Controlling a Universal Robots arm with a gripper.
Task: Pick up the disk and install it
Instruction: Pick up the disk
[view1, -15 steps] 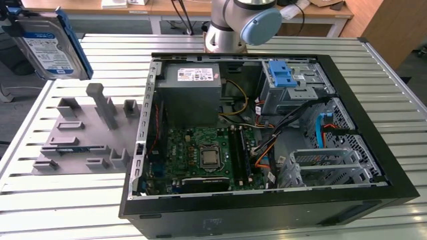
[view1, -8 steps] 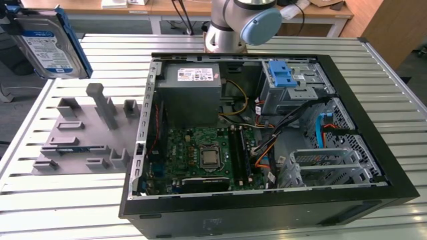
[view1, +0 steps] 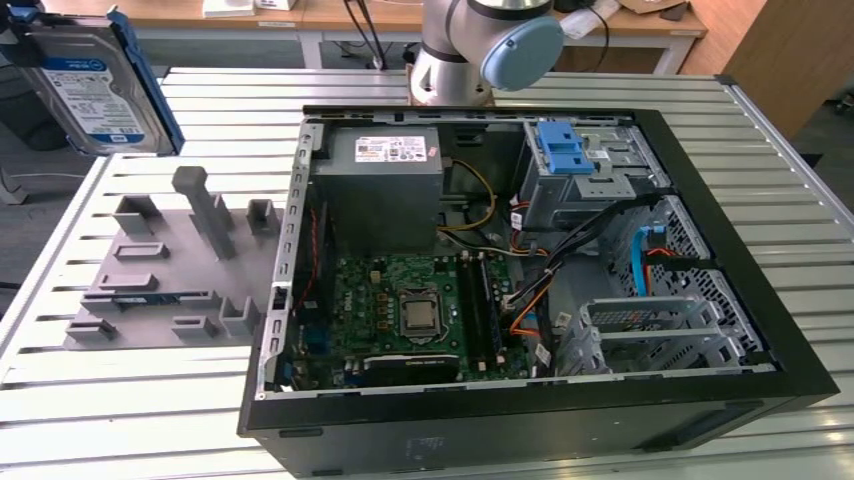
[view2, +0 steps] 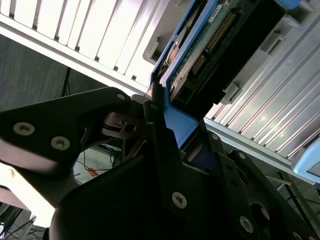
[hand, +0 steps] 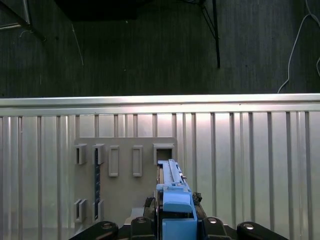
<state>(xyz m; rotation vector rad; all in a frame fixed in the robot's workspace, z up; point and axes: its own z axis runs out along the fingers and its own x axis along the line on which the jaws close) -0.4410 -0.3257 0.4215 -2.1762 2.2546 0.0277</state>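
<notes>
The disk (view1: 91, 88), a silver hard drive with a blue-and-white label and a blue rail frame, hangs upright high over the table at the exterior view's far left. It is clear of the grey holder plate (view1: 160, 270) below it. In both wrist views my gripper (view2: 180, 131) is shut on the disk's blue frame (view2: 177, 120). The first wrist view looks along the disk (hand: 171, 186) edge-on, above the holder plate (hand: 125, 175), with my gripper (hand: 175, 226) clamped on its near end.
An open black computer case (view1: 747, 400) lies on the slatted metal table (view1: 107, 420) to the exterior view's right of the holder plate. Inside are a grey power supply (view1: 394, 180), a motherboard (view1: 414, 310), cables and a drive cage with a blue latch (view1: 566, 150). The arm's base (view1: 461, 60) stands behind the case.
</notes>
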